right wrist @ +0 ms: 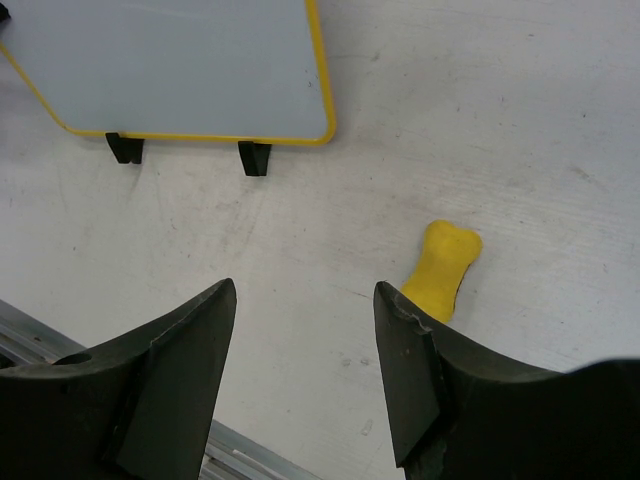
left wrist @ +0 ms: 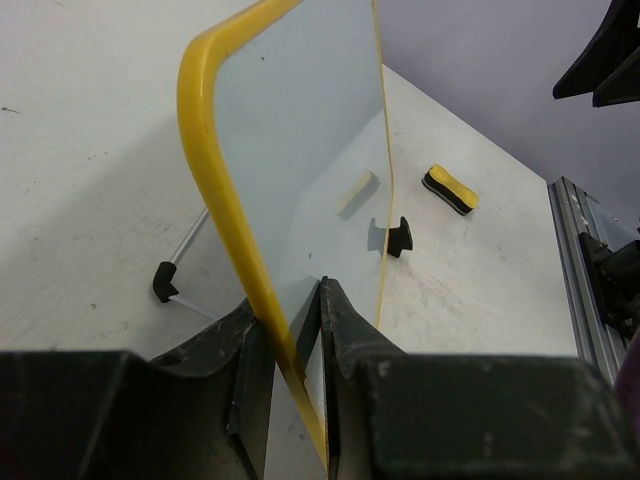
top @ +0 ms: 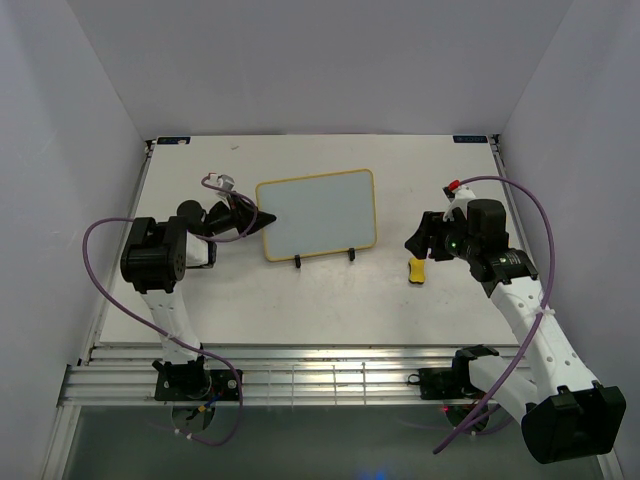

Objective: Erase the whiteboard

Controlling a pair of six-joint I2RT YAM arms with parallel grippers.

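The whiteboard (top: 318, 212) has a thin yellow frame and leans on a silvery wire stand (top: 297, 262) mid-table. Its face shows no writing. My left gripper (top: 262, 219) is shut on the board's left edge. In the left wrist view the jaws (left wrist: 295, 330) pinch the yellow frame of the whiteboard (left wrist: 300, 150). The yellow eraser (top: 416, 270) lies on the table right of the board. My right gripper (top: 418, 243) is open and empty, just above and beside it. The right wrist view shows the eraser (right wrist: 442, 265) by the right finger, with the gripper (right wrist: 305, 300) over bare table and the whiteboard (right wrist: 170, 60) beyond.
The stand's black feet (right wrist: 254, 157) rest on the table in front of the board. The eraser (left wrist: 450, 189) and one stand foot (left wrist: 390, 236) also show in the left wrist view. A metal rail (top: 300, 375) runs along the near edge. White walls enclose the table.
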